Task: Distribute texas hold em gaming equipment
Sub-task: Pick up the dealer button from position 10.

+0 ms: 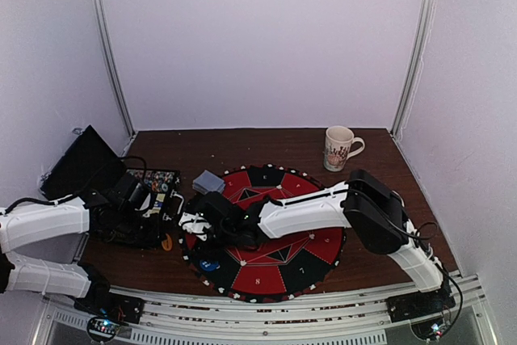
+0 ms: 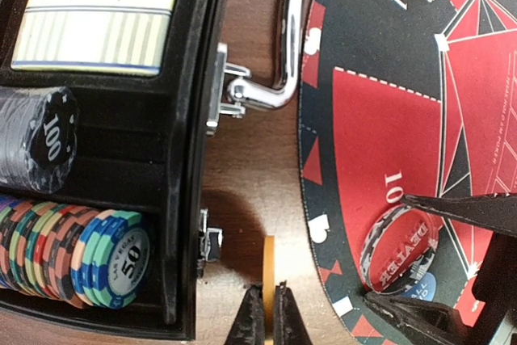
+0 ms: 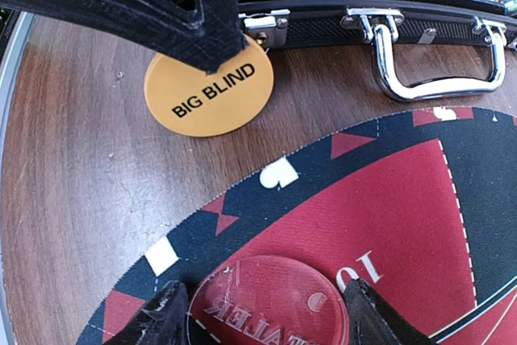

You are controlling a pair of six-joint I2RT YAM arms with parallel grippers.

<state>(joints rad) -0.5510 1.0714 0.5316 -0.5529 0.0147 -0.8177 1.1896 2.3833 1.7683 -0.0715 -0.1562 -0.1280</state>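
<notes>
While the left gripper (image 2: 267,313) pinches an orange disc (image 3: 208,86) printed "BIG BLIND" upright on the wooden table (image 3: 73,191) beside the black case (image 2: 174,224), the right gripper (image 3: 262,317) straddles a clear dealer button (image 3: 271,300) lying flat on the red-and-black mat (image 3: 388,216) near the 10; whether its parted fingers touch it cannot be told. Multicoloured chips (image 2: 77,252) marked 50 stand on edge in the case, black 100 chips (image 2: 44,139) above them.

Two white-shelled arms with black joints, black cables and thin black gripper fingers (image 3: 202,14) are seen.
</notes>
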